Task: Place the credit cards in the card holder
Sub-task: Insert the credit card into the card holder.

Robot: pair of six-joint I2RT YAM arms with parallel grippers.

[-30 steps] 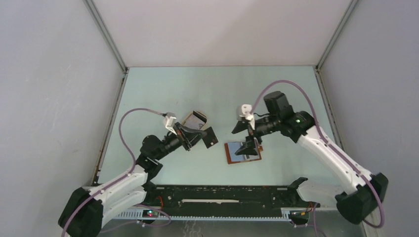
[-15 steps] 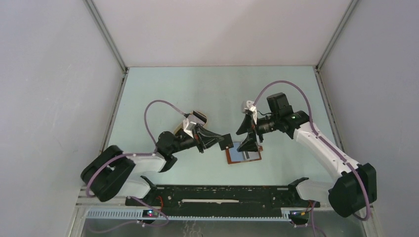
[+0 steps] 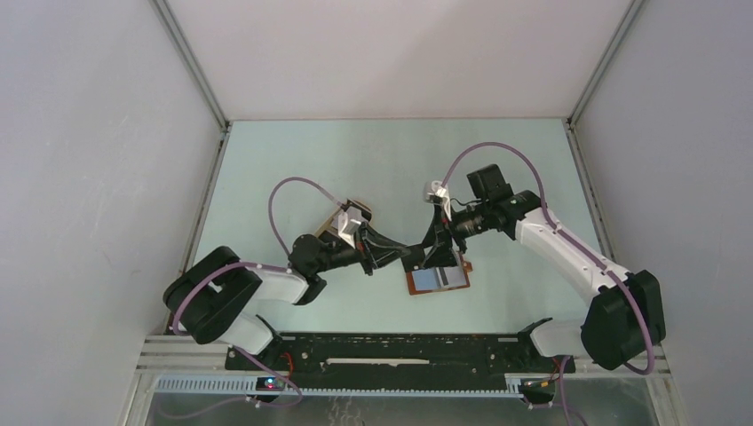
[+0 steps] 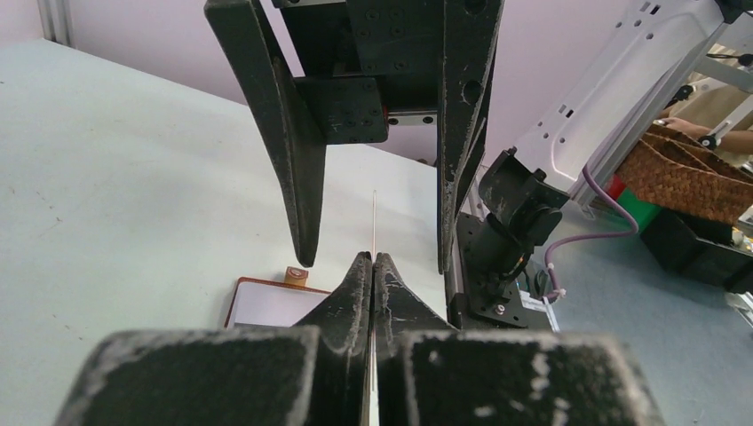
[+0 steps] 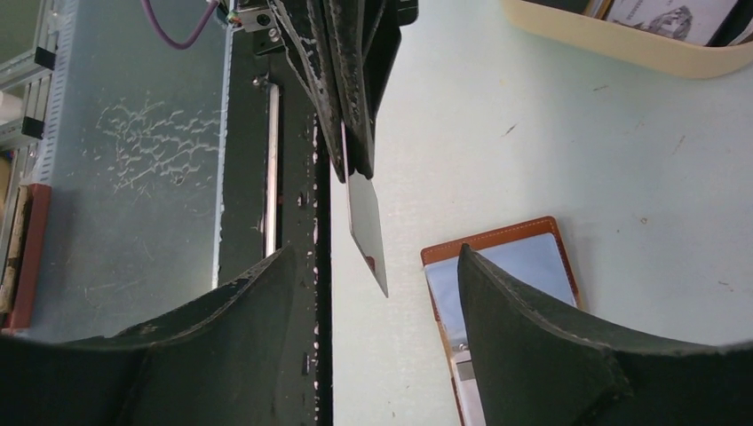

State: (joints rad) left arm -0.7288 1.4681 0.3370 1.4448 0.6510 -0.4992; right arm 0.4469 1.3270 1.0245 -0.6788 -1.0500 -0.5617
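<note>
My left gripper (image 3: 401, 255) is shut on one credit card (image 3: 414, 258) and holds it upright, just left of the card holder (image 3: 439, 280). In the left wrist view the card (image 4: 375, 222) shows edge on as a thin line rising from my closed left gripper (image 4: 374, 258). My right gripper (image 3: 439, 251) is open and points mostly left above the holder. In the right wrist view the held card (image 5: 366, 232) hangs between the open fingers (image 5: 497, 302) of my right gripper (image 5: 373, 257). The reddish-brown holder (image 5: 497, 241) lies open and flat, with a card in its clear slot.
An oval tan tray (image 3: 352, 213) with more cards sits behind my left arm; its rim shows in the right wrist view (image 5: 622, 49). The black rail (image 3: 400, 351) runs along the table's near edge. Grey walls close in both sides.
My left arm has reached to the right, carrying the card from near the tray to the holder's left edge. My right gripper has moved down, so the card now sits between its open fingers.
</note>
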